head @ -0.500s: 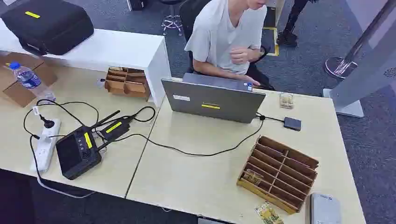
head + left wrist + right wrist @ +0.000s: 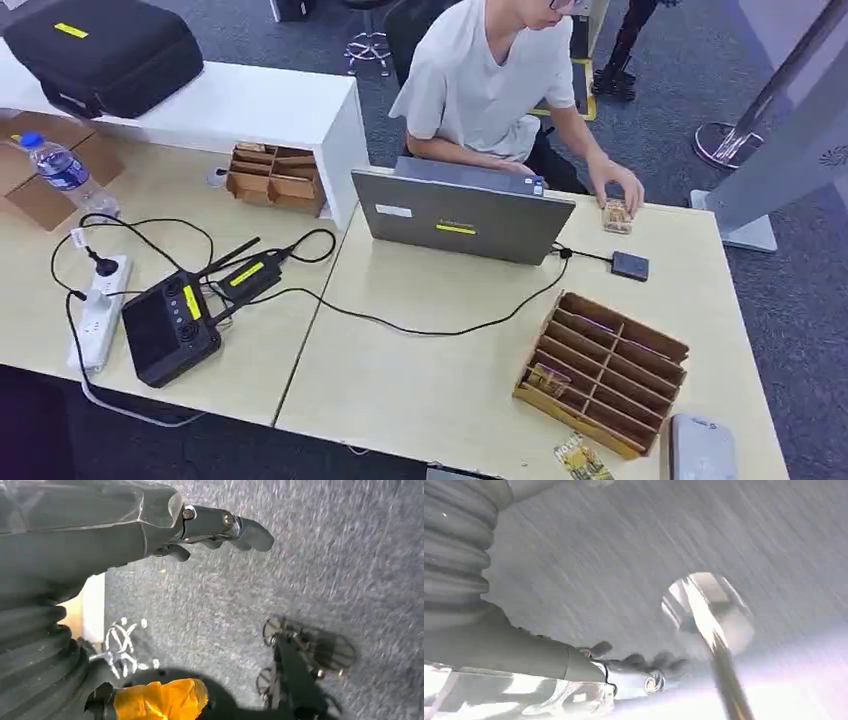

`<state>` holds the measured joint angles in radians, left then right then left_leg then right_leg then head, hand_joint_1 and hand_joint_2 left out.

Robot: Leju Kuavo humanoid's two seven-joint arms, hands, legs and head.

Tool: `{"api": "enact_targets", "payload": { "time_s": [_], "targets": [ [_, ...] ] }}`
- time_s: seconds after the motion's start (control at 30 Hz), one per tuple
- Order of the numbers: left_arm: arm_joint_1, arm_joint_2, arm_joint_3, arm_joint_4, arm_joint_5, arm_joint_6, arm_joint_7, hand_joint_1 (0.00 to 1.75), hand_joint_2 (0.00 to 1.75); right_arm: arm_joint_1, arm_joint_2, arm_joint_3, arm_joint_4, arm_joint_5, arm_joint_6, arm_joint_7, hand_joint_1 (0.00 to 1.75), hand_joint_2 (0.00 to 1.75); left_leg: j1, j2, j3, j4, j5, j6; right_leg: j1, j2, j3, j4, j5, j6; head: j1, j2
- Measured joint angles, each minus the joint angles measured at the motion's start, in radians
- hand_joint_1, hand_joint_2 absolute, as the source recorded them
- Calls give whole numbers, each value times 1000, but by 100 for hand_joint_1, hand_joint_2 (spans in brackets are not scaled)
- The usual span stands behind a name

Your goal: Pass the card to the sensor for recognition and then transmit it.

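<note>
Now, card (image 2: pixel 581 459): at the surface's (image 2: pixel 420 370) near edge, beside the wooden organizer (image 2: pixel 603 370).
Sensor (image 2: pixel 701 449): near right corner.
Left hand (image 2: pixel 150 525): empty, fingers apart.
Right hand (image 2: pixel 624 672): empty, fingers apart.

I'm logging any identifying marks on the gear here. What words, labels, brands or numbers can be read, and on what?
None can be read.
Yellow sticker on the black case: no text visible.
Yellow and white stickers on the laptop lid: too small to read.
Yellow stickers on the black controller: too small.
Water bottle label: blurred.
Card at the table's near edge: print too small.
</note>
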<state>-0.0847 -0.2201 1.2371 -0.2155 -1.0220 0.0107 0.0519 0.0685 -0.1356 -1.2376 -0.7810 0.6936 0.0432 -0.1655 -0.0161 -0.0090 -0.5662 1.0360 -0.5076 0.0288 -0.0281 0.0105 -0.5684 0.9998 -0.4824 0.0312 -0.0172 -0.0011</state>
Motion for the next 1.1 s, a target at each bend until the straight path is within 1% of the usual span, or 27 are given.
{"api": "enact_targets", "payload": {
  "time_s": [0.03,0.07,0.2,0.27,0.33,0.37,0.53,0.57,0.6,0.63,0.7,0.73,0.77,0.8,0.87,0.9,0.97,1.0,1.03,1.1],
  "targets": [
    [1,2,0,0,0,-1,0,0,175,-7,-9,-32,-31,16,26,9,0,175,1,-1,0,0,0,0,1,0,1,-1,0,1,5,0],
    [1,2,0,0,-1,-1,0,0,175,-13,-20,-60,-61,26,39,13,0,175,2,-2,0,0,0,0,2,-1,1,-2,0,1,3,0],
    [2,2,0,0,-2,-3,-1,0,175,-31,-21,-132,-128,37,67,9,0,175,-1,-2,1,-1,0,0,-1,-1,0,1,-1,1,2,0],
    [1,3,0,0,-5,-6,-3,0,175,-51,-51,-176,-172,17,105,20,0,175,-1,-1,1,-1,0,0,-1,0,0,1,-1,1,3,0],
    [1,4,0,0,-5,-15,-3,0,175,-72,-107,-220,-201,-14,138,37,0,175,-1,-1,1,-1,0,0,-1,-1,0,1,-1,2,3,0],
    [2,5,0,0,-5,-20,-3,0,175,-83,-144,-232,-202,-27,145,37,0,175,-1,-1,1,-1,0,0,-1,-1,0,1,-1,2,2,0],
    [3,8,-1,0,-18,-35,-10,0,175,-154,-371,-238,-150,-114,114,26,0,175,-4,-1,1,0,0,2,-4,0,1,1,-1,2,3,0],
    [3,9,-1,0,-18,-36,-11,0,175,-169,-380,-237,-146,-119,113,26,0,175,-4,-1,1,0,0,2,-4,0,1,1,0,3,3,0],
    [3,10,-1,0,-21,-46,-13,0,175,-188,-473,-221,-116,-169,107,26,0,175,-4,-1,0,0,0,3,-4,-1,1,1,0,3,2,0],
    [4,13,-1,0,-22,-53,-15,0,175,-209,-515,-205,-90,-201,103,33,0,175,-6,-1,1,0,1,4,-6,-1,1,1,0,4,2,0],
    [4,14,-1,0,-27,-60,-20,0,175,-254,-617,-163,-59,-255,97,54,0,175,-6,-2,0,0,1,5,-6,-1,1,2,0,4,-3,0],
    [5,15,-1,0,-31,-63,-21,0,175,-277,-657,-137,-45,-279,95,63,0,175,-7,-2,0,0,1,5,-7,-1,1,2,0,4,0,0],
    [6,17,-2,0,-35,-66,-21,0,175,-308,-708,-96,-33,-306,93,71,0,175,-7,-2,0,0,1,5,-7,-2,1,3,0,4,-3,0],
    [7,18,-2,0,-38,-69,-23,0,175,-353,-748,-50,-27,-327,89,80,0,175,-7,-2,0,0,1,5,-7,-1,0,4,0,4,-1,0],
    [7,21,-3,0,-45,-74,-27,0,175,-442,-824,78,-26,-360,82,100,0,175,-7,-1,1,0,1,5,-7,-1,0,4,0,4,-2,0],
    [7,21,-4,0,-47,-74,-30,0,175,-474,-848,142,-40,-375,85,119,0,175,-7,-1,1,0,1,5,-7,-1,0,4,0,4,-1,0],
    [8,21,-5,0,-52,-74,-32,0,175,-540,-878,258,-93,-399,87,161,0,175,-6,-2,1,0,2,5,-6,-2,0,4,0,4,-1,0],
    [8,21,-6,0,-54,-74,-33,0,175,-565,-885,296,-116,-408,87,170,0,175,-6,-3,1,0,3,6,-6,-2,0,4,0,4,-1,0],
    [8,21,-9,0,-56,-75,-37,0,175,-589,-894,369,-166,-429,88,192,0,175,-6,-3,0,0,3,6,-6,-3,0,5,0,4,-2,0],
    [8,21,-12,0,-59,-75,-40,0,175,-637,-899,480,-263,-484,88,266,0,175,-6,-2,0,-1,3,5,-6,-2,0,5,0,4,-2,0]
  ]
}}
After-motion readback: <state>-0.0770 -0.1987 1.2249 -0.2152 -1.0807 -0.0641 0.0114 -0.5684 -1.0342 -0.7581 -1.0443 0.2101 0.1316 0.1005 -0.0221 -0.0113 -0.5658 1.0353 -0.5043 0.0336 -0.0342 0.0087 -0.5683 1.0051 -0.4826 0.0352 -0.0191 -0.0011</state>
